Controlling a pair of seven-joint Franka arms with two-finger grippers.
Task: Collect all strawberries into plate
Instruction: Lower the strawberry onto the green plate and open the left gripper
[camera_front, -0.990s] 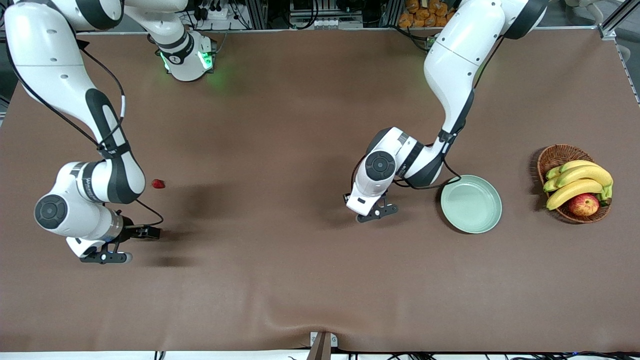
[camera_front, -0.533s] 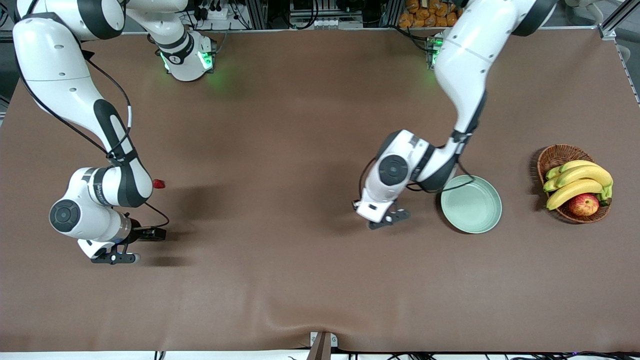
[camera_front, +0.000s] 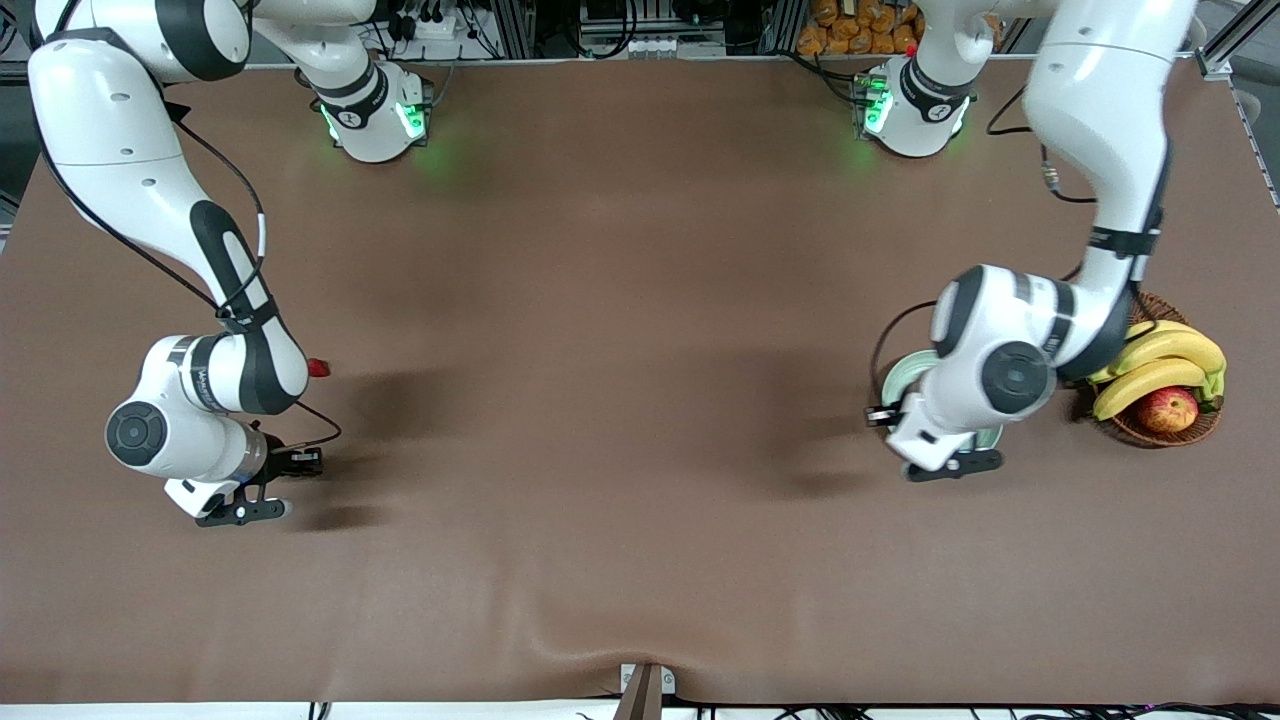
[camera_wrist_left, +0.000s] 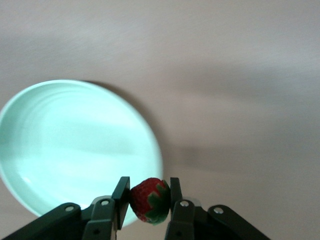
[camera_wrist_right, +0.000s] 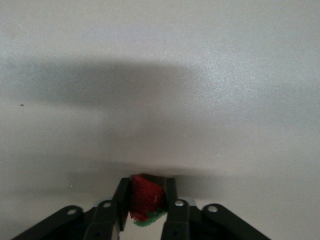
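The left gripper (camera_wrist_left: 146, 200) hangs over the edge of the plate (camera_wrist_left: 60, 145), on the side toward the front camera. Its fingers (camera_wrist_left: 120, 197) are closed on a strawberry (camera_wrist_left: 148, 200), one finger pressing on each side of the berry, and the green top of the berry points down and a little to one side. In the left wrist view the pale green plate lies under the berry and has nothing in it. In the front view the left arm covers most of the plate (camera_front: 897, 375), and the gripper (camera_front: 950, 465) shows at its lower rim.

The right gripper (camera_wrist_right: 146, 202) is low over the desk (camera_front: 600, 350) at the right arm's end. Its fingers (camera_wrist_right: 121, 200) are also closed, gripping a second strawberry (camera_wrist_right: 145, 202) between them. Whether this berry touches the desk I cannot tell. In the front view this gripper (camera_front: 240, 510) shows below the arm's wrist.

A third strawberry (camera_front: 318, 367) lies on the desk, just beside the right arm's forearm, well apart from the plate.

A wicker basket (camera_front: 1160, 430) with bananas (camera_front: 1160, 365) and an apple (camera_front: 1168, 408) stands near the plate, toward the left arm's end of the desk.
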